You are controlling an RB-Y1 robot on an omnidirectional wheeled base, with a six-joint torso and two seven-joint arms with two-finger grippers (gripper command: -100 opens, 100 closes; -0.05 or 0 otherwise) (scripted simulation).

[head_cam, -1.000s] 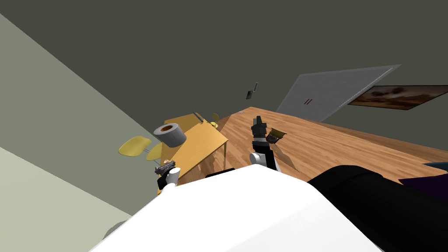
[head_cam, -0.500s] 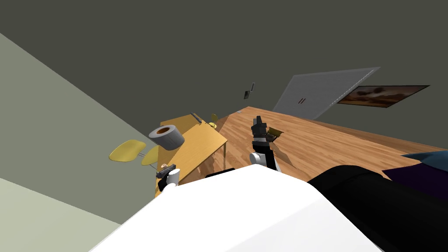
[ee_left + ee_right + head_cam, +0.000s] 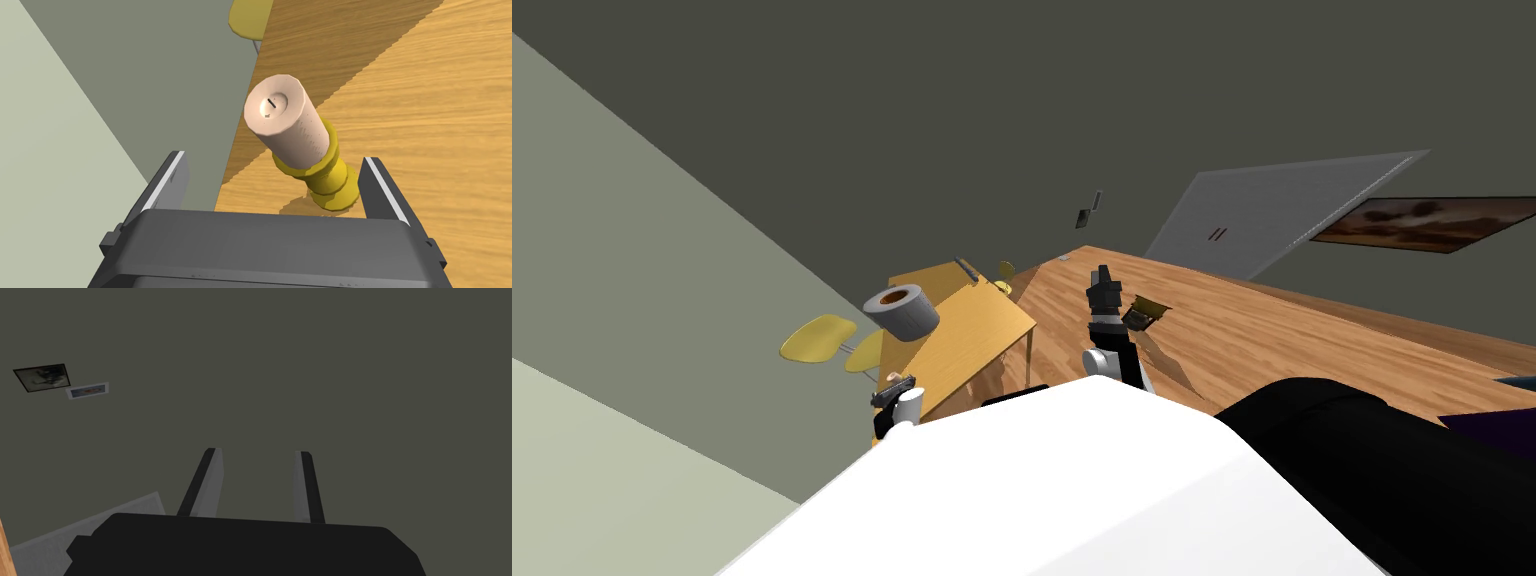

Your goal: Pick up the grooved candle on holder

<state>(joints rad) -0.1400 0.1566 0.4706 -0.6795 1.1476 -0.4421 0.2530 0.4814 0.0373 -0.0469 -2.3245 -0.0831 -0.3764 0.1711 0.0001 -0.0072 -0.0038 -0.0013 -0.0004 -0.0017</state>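
A pale pink candle (image 3: 287, 122) stands in a yellow ringed holder (image 3: 332, 185) on a wooden table (image 3: 450, 100), close to the table's edge. My left gripper (image 3: 274, 156) is open around it, with one finger (image 3: 167, 182) out past the table's edge and the other on the far side of the holder; neither touches it. In the head view the left gripper (image 3: 895, 390) sits at the table's near corner. My right gripper (image 3: 1104, 280) is raised over the wooden floor, and its fingers (image 3: 207, 480) stand apart with nothing between them.
A grey cylindrical pot (image 3: 902, 308) with a brown inside stands further along the table (image 3: 967, 335). Yellow chairs (image 3: 817, 337) sit beside the table by the wall. A small dark-and-yellow object (image 3: 1144, 312) lies on the floor beyond the right arm.
The head view swung slightly to one side and came back. The candle and both grippers stand as before.
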